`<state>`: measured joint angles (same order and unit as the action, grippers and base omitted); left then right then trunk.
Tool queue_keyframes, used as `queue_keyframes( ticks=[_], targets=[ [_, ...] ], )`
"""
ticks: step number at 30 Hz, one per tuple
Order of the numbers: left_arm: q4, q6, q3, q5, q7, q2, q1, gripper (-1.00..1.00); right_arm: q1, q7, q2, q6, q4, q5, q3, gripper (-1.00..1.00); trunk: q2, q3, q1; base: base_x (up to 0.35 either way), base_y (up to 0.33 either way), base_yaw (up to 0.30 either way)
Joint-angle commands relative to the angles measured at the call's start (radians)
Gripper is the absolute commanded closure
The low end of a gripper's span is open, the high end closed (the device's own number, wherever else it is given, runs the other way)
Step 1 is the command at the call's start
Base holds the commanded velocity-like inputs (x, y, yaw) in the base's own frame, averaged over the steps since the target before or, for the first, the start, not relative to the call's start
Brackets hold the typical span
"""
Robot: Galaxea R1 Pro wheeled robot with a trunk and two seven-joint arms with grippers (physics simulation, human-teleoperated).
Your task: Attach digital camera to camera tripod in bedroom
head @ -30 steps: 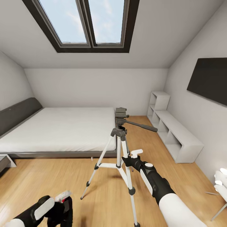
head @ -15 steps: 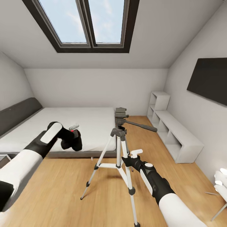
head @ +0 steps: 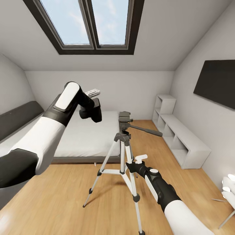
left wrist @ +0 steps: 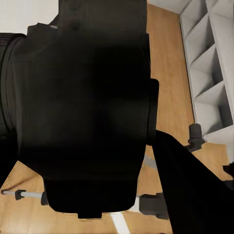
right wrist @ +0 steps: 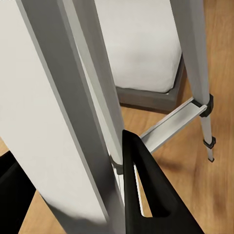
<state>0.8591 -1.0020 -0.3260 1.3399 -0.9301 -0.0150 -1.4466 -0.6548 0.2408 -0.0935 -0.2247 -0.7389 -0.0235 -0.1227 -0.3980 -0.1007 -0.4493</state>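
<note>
Black and boxy, one camera [head: 92, 112] sits pinched in the left claw [head: 92, 101], raised up and to the left of the tripod [head: 124, 153] head. One tripod stands on three silver legs; the right claw [head: 136, 162] clamps one leg.

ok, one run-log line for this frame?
left gripper: shut on digital camera, raised beside tripod head | right gripper: at camera tripod leg, grip unclear | camera: not mounted
</note>
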Motion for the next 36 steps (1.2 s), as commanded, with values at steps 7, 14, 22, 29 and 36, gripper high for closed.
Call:
queue_keyframes(
  ticks=[7,14,22,29,36],
  targets=[
    [0.030,0.000,0.003,0.008,-0.028,-0.018,-0.012,1.00,0.000,0.000,0.000,-0.007,-0.001,-0.002,-0.002,1.00,-0.002,-0.002,-0.001,0.000,0.000,0.000],
    [0.028,0.011,0.000,0.010,-0.025,-0.049,-0.014,1.00,0.000,-0.001,0.000,-0.007,0.000,-0.004,-0.002,1.00,-0.002,-0.002,-0.001,0.000,0.000,0.000],
    [0.035,0.016,0.000,0.011,-0.030,-0.059,-0.014,1.00,0.000,-0.001,0.000,-0.007,0.001,-0.004,-0.002,1.00,-0.002,-0.002,-0.001,0.000,0.000,0.000],
    [0.037,0.022,0.000,0.020,-0.028,-0.070,-0.014,1.00,0.000,-0.002,0.000,-0.007,0.001,-0.004,-0.001,1.00,-0.002,-0.002,-0.001,0.000,0.000,0.000],
    [0.038,0.038,-0.001,0.056,-0.028,-0.070,-0.014,1.00,0.000,-0.003,0.000,-0.007,0.001,-0.004,-0.002,1.00,-0.002,-0.002,-0.001,0.000,0.000,0.000]
  ],
)
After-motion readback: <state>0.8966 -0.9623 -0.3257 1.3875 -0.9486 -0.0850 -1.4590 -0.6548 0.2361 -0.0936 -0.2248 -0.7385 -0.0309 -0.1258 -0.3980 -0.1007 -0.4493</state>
